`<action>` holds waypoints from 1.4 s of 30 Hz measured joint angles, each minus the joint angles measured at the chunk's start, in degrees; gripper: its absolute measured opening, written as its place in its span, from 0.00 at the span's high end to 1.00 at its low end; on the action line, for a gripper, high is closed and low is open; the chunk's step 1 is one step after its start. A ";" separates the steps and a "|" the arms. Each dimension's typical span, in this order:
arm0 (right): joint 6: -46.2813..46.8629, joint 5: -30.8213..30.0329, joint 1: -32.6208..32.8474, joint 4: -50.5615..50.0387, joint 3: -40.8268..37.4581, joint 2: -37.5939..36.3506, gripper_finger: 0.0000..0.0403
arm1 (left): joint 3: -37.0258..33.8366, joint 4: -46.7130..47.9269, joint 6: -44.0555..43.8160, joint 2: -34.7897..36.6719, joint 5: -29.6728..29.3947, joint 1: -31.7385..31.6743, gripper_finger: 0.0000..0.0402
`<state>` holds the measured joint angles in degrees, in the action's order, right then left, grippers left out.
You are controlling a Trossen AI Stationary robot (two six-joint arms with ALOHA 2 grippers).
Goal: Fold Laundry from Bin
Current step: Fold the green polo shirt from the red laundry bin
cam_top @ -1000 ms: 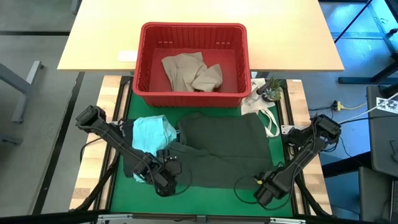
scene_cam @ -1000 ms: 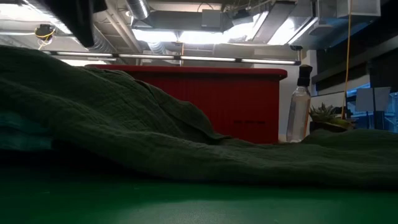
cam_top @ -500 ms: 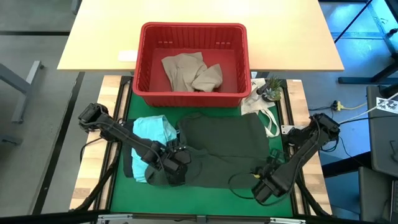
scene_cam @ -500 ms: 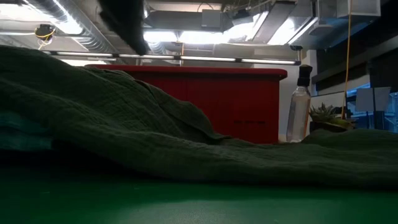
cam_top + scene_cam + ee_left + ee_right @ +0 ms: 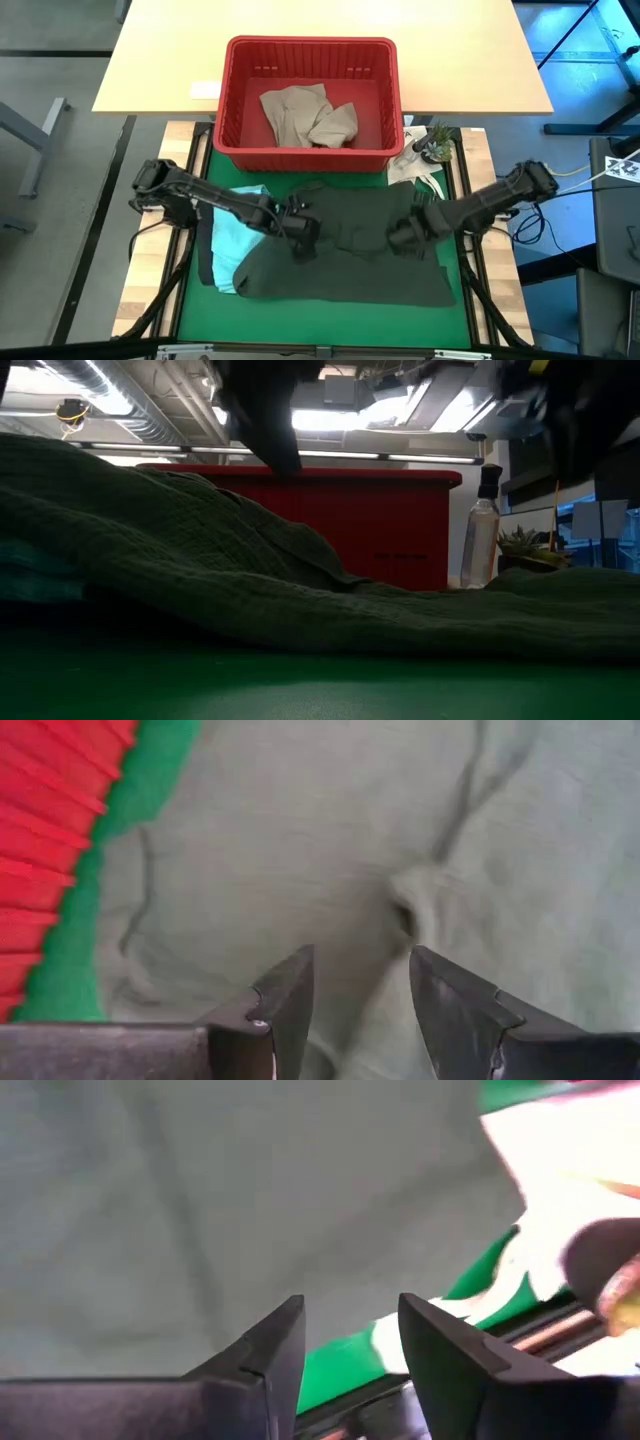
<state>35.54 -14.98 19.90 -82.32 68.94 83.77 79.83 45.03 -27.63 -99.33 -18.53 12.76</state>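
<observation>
olive garment (image 5: 345,255) lies flat; left gripper (image 5: 305,232) and right gripper (image 5: 400,233) jaws spread, empty.

One red bin (image 5: 312,150) is sitting at twelve o'clock, holding one beige-tan garment (image 5: 308,115). Three more garments are lying below it: one dark olive (image 5: 360,250), one light teal (image 5: 232,235), one black. One spray bottle (image 5: 481,530) and one small plant (image 5: 435,142) are standing at two o'clock.
</observation>
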 joint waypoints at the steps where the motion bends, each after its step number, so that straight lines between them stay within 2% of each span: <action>1: -1.39 -1.26 -1.90 1.58 -2.48 -1.26 0.60 | 0.00 -0.14 0.63 0.00 0.04 -0.89 0.60; 7: -12.43 -2.89 -14.20 16.92 -17.08 -6.88 0.60 | 0.00 -3.15 4.05 0.00 0.16 -4.56 0.60; 13: -22.05 -4.38 -25.55 29.31 -24.49 -7.78 0.60 | 0.00 -4.88 5.60 0.00 0.85 -6.19 0.60; 19: -30.81 -4.32 -33.36 36.01 -24.97 -7.78 0.60 | 0.00 -5.17 5.77 0.00 1.72 -6.38 0.60; 22: -34.15 -2.27 -36.93 36.48 -24.97 -7.78 0.60 | 0.00 -5.17 5.77 0.00 1.76 -6.35 0.60; 27: -34.53 -1.86 -42.06 36.31 -24.95 -7.78 0.60 | 0.00 -5.19 5.77 0.00 1.74 -6.36 0.60; 30: -34.58 0.52 -44.16 36.50 -24.93 -7.78 0.60 | 0.00 -5.19 5.79 0.00 1.75 -6.36 0.60; 38: -35.89 5.20 -48.32 36.32 -24.99 -7.72 0.60 | 0.01 -5.21 5.79 0.00 1.74 -6.36 0.60; 42: -35.97 4.55 -48.56 36.46 -24.99 -7.51 0.60 | 0.02 -5.21 5.81 0.00 1.72 -6.36 0.60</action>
<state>-0.43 -10.42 -28.67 -45.86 43.94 76.26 79.85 39.81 -21.82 -99.33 -16.81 6.39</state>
